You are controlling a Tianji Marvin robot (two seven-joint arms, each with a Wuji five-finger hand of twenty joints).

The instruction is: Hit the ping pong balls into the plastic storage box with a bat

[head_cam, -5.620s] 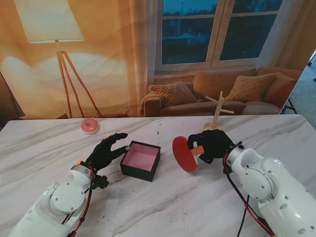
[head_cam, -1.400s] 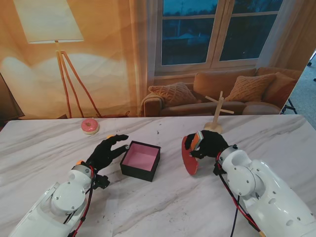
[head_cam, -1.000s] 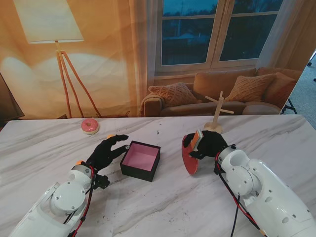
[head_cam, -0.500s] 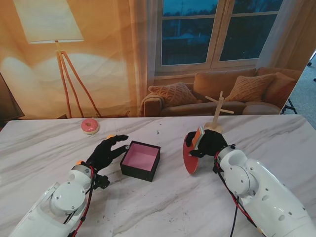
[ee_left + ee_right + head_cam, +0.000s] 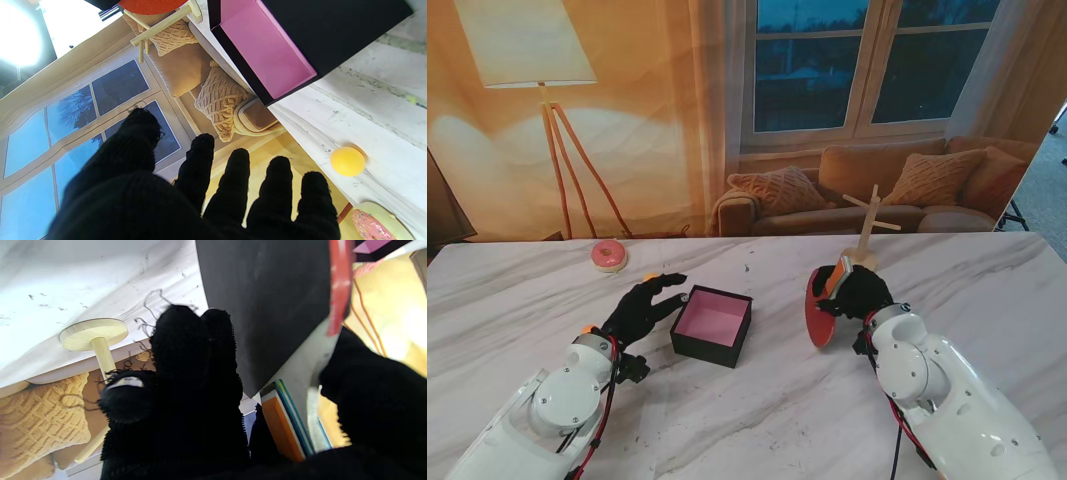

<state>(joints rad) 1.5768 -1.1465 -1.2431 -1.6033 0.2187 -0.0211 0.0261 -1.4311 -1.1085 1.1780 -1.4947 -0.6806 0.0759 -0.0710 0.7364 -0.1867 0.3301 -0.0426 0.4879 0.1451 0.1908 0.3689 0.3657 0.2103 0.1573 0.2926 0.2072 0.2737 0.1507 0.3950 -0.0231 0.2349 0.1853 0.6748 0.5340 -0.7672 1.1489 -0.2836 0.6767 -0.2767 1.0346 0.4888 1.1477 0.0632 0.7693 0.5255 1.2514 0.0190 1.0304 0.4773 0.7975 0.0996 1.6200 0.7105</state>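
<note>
The black storage box (image 5: 712, 326) with a pink inside stands mid-table; the left wrist view shows its pink lining (image 5: 263, 56). My left hand (image 5: 641, 306) rests open just left of the box, fingers (image 5: 233, 186) spread and holding nothing. A small orange ping pong ball (image 5: 649, 277) lies by its fingertips, and shows on the marble in the wrist view as the ball (image 5: 347, 161). My right hand (image 5: 855, 290) is shut on the bat, right of the box. The red blade (image 5: 819, 310) hangs almost edge-on toward the table. The right wrist view shows the blade's black face (image 5: 267, 306) and orange handle (image 5: 283, 423).
A pink donut sits far left, beyond my left hand. A wooden peg stand (image 5: 865, 240) rises just beyond my right hand. The table's far edge runs behind both.
The right hand has shifted slightly right and away from the box with the bat, whose blade turned from face-on to nearly edge-on. The left hand, box and ball have not moved.
</note>
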